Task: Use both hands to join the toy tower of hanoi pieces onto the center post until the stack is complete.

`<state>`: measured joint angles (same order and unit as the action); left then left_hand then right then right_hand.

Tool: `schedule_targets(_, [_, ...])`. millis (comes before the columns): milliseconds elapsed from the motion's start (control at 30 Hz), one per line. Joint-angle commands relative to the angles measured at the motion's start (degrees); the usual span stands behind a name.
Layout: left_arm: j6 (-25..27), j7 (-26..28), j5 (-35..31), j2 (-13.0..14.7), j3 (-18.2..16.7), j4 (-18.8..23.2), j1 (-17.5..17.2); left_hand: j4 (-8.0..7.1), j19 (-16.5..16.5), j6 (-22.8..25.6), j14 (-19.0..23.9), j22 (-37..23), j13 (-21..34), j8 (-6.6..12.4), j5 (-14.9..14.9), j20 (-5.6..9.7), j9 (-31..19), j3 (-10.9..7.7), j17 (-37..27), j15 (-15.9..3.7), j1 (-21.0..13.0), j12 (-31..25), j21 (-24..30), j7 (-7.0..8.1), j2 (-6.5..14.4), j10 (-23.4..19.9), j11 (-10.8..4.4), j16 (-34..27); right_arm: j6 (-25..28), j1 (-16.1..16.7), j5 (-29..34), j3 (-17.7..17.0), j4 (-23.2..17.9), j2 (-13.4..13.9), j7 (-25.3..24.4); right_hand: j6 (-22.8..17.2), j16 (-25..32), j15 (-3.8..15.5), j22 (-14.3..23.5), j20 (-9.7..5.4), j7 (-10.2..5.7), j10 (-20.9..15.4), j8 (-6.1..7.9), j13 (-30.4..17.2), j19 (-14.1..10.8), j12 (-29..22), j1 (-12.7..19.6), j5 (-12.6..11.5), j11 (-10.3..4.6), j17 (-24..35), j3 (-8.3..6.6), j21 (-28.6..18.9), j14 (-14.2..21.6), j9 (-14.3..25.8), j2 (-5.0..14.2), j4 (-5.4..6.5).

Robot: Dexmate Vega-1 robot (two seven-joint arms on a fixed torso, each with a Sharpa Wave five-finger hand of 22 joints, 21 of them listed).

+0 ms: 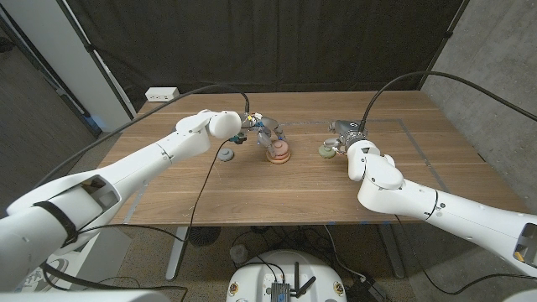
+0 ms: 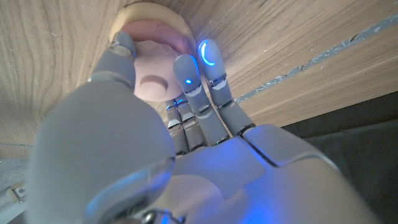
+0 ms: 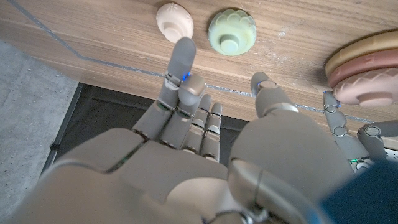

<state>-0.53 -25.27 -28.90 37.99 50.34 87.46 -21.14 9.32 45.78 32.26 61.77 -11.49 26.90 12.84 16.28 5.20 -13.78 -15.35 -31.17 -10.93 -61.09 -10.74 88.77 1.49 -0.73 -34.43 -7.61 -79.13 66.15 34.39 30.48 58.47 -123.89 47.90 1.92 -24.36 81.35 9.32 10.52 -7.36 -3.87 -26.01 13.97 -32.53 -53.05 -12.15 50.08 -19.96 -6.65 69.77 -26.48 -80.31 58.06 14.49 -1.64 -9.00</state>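
Left hand [image 1: 262,127] at the stack [image 1: 278,152] mid-table, fingers [image 2: 198,74] around a pink ring [image 2: 155,78] on top. Right hand [image 1: 346,134] spread, holding nothing, beside a green piece [image 1: 325,150] and cream piece [image 3: 175,21]. Grey piece [image 1: 225,154] lying left of the stack.

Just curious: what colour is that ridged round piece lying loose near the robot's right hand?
Pale green; the ridged round piece shows best in the right wrist view.
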Motion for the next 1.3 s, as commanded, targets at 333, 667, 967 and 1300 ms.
schedule_targets(333, [0.7, 0.7, -1.5, 1.2, -0.3, 1.6, -0.7, -0.66, -2.4, -4.4, -1.6, 0.0, 0.5, -1.56, 0.5, 6.58, 0.1, 0.68, 1.6, -1.67, 1.4, 0.6, -0.7, -0.49, -1.4, 3.9, -0.13, 1.3, 0.4, -0.3, 0.0, 0.6, -0.7, 0.4, 0.1, -0.3, 0.1, 3.14, 0.1, -5.18, 0.06, -0.6, -0.20, -0.1, -0.6, 0.0, 0.1, -0.6, -0.14, 0.1, -0.37, 0.2, 0.2, 0.2, 0.28, -0.13])
schedule_targets(667, [0.9, 0.6, -2.0, 1.7, -0.7, 2.4, -0.9, -0.94, -3.8, -7.9, -2.8, 0.1, 0.0, -2.14, 0.6, 6.52, 0.4, 1.30, 2.2, -1.67, 2.7, 0.8, -0.9, -2.05, -1.7, 7.9, 2.19, 1.8, 0.4, -0.7, 0.1, 0.9, -0.8, 0.3, 0.3, -0.3, 0.1, 3.14, 0.1, -5.18, 0.10, -0.5, -0.22, -0.1, -0.6, 0.0, 0.1, -0.6, -0.17, 0.2, -0.39, 0.2, 0.3, 0.2, 0.28, -0.12])
schedule_targets(967, [0.2, -0.8, -2.2, 1.6, -0.4, 2.1, -0.4, -1.05, -5.4, -12.3, -4.5, 0.2, -0.6, -2.40, 0.7, 6.46, 0.8, 2.03, 2.5, -1.66, 4.0, 0.8, -1.4, -2.97, -2.4, 12.7, 3.70, 2.2, 0.7, -0.8, 0.3, 1.1, -1.0, 0.3, 0.3, -0.3, 0.2, 3.14, 0.1, -5.19, 0.11, -0.6, -0.23, -0.1, -0.6, 0.0, 0.0, -0.6, -0.16, 0.2, -0.42, 0.2, 0.3, 0.2, 0.28, -0.13])
schedule_targets(1300, [0.4, -2.1, -2.4, 1.7, -0.3, 2.6, -0.3, -1.27, -6.4, -14.4, -5.6, 0.3, -0.9, -2.25, 0.6, 6.44, 1.1, 2.56, 2.5, -1.65, 5.1, 0.5, -1.8, -3.31, -2.7, 14.7, 4.46, 2.4, 0.9, -0.6, 0.0, 1.0, -1.2, 0.4, 0.0, -0.4, 0.2, 3.14, 0.1, -5.19, 0.10, -0.8, -0.22, -0.1, -0.6, 0.0, 0.1, -0.7, -0.17, 0.2, -0.46, 0.2, 0.3, 0.2, 0.27, -0.14])
